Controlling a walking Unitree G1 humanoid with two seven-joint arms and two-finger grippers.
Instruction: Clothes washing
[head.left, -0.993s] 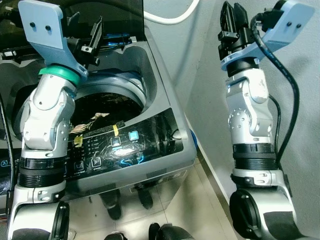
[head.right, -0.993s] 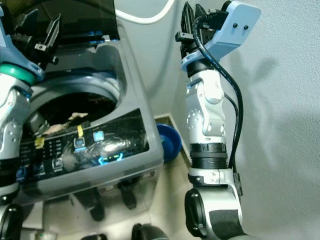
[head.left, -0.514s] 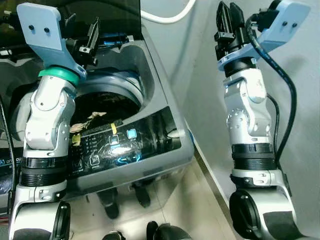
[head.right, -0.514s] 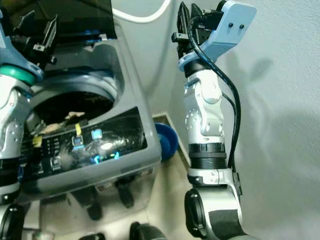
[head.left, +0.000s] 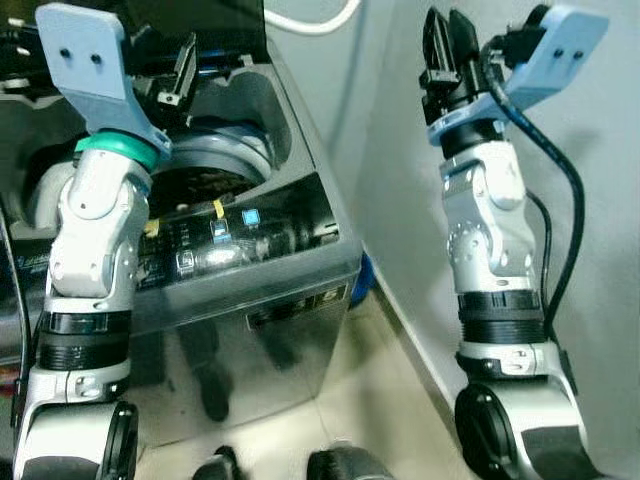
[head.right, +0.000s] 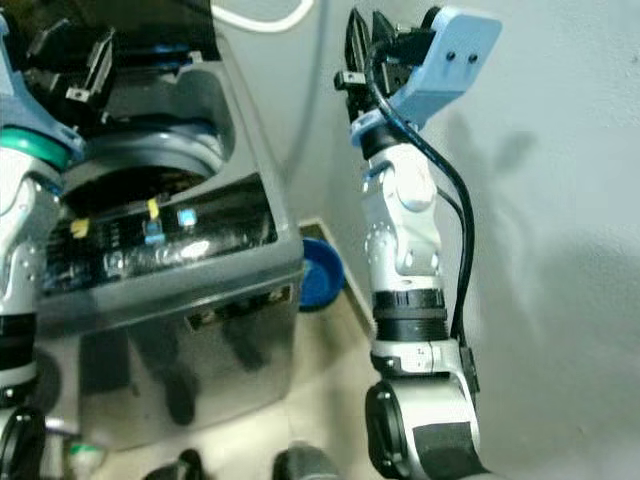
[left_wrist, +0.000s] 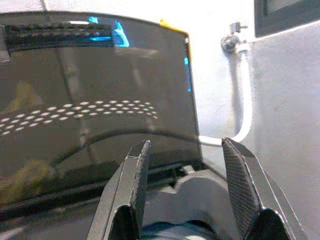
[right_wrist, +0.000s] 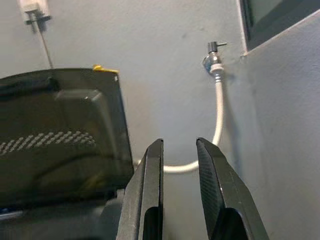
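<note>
The washing machine (head.left: 250, 270) has a dark drum, contents hard to make out; its lid (left_wrist: 90, 95) stands raised. Left tool (left_wrist: 187, 190) gapes wide, right tool (right_wrist: 179, 185) slightly parted, both empty.

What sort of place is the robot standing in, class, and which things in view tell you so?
Probably a home laundry corner: a top-loading washing machine with its lid raised, a wall tap feeding a white hose, and a tiled floor.
</note>
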